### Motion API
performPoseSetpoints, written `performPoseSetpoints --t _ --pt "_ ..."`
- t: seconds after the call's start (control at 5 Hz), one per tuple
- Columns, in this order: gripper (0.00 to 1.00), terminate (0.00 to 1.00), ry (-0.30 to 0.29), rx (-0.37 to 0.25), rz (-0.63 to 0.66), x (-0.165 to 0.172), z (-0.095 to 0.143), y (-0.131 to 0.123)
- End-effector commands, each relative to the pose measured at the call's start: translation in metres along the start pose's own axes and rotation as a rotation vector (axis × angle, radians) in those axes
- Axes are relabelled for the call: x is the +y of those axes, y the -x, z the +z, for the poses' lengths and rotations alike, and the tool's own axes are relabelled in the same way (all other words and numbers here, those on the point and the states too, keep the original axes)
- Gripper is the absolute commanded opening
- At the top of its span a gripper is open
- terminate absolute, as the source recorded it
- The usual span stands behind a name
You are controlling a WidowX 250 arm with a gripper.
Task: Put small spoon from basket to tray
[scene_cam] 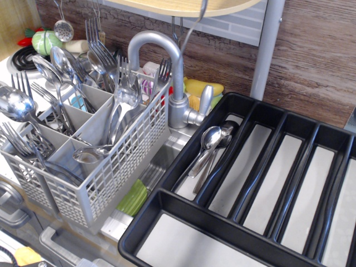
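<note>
The small spoon (193,25) hangs tilted in the air near the top edge, above the faucet, between basket and tray. Its upper end runs out of the frame. My gripper is above the top edge and does not show. The light grey lattice basket (128,161) stands at the left, full of forks and large spoons. The black tray (167,203) lies at the right with long pale-bottomed compartments. Its leftmost long compartment holds a few small spoons (208,140).
A silver faucet (167,55) arches between basket and tray, right under the hanging spoon. A yellow toy fruit or vegetable lies behind it. A wooden shelf (222,6) and a white post (266,50) are at the top. A green item (133,197) lies below the basket.
</note>
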State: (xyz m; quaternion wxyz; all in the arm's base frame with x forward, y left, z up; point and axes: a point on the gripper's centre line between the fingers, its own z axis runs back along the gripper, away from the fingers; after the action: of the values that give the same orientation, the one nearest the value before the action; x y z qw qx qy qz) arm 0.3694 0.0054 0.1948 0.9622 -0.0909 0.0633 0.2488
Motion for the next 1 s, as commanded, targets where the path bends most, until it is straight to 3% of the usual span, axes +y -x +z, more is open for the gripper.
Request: performPoseSetpoints --t 0.0,0.2,0.4,0.8 --pt "0.00 0.00 0.064 -0.034 0.080 -0.015 0.014 0.005" --pt "0.00 0.00 0.052 0.026 0.156 -0.015 -0.009 0.001" --pt "0.00 0.00 0.019 0.027 0.198 -0.011 -0.039 0.004" --pt "0.00 0.00 0.095 -0.058 0.224 0.004 -0.088 0.022"
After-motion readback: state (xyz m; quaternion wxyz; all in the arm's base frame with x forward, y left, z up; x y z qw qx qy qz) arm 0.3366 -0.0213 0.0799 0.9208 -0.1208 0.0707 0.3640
